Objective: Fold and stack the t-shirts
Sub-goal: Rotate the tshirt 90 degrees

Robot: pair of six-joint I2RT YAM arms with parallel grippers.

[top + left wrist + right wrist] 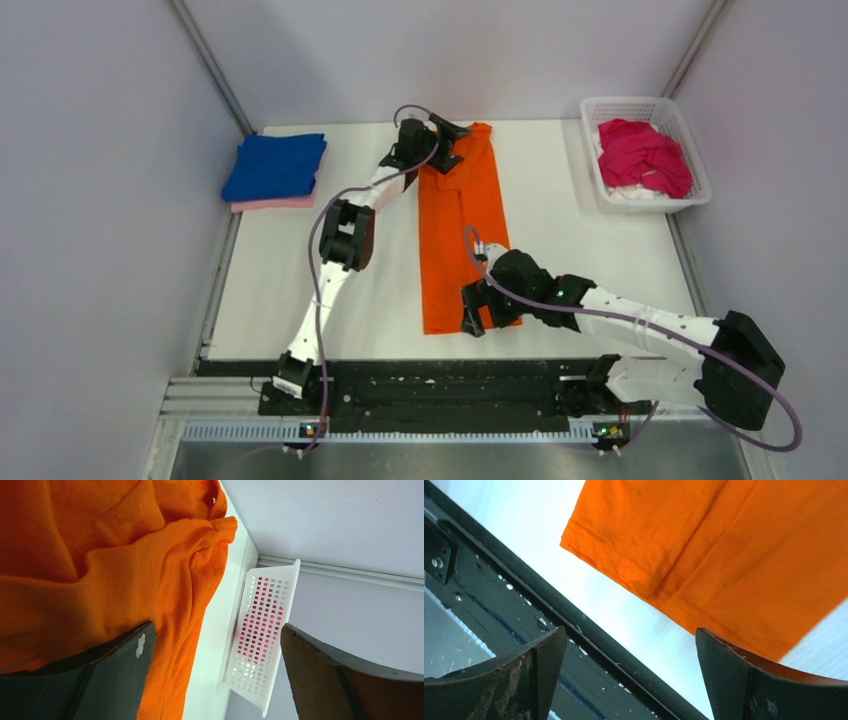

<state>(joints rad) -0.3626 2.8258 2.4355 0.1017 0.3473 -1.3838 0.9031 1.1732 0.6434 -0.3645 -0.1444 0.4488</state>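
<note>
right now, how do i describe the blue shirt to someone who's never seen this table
On the white table, look to the far left corner by the wall. A folded stack sits there, and the blue t-shirt is its top layer, over a pale pink t-shirt. It is the only blue thing: the orange t-shirt lies mid-table, the magenta one in the basket.

White table (pixel 556 205) w/ pale grey walls (pixel 100 200) 3 sides; blk rail (pixel 430 388) near edge.

Folded lengthwise, orange shirt (pixel 455 230) lies flat; blue shirt (pixel 275 165) tops pink shirt (pixel 270 204); magenta shirt (pixel 645 155) lies crumpled.
</note>
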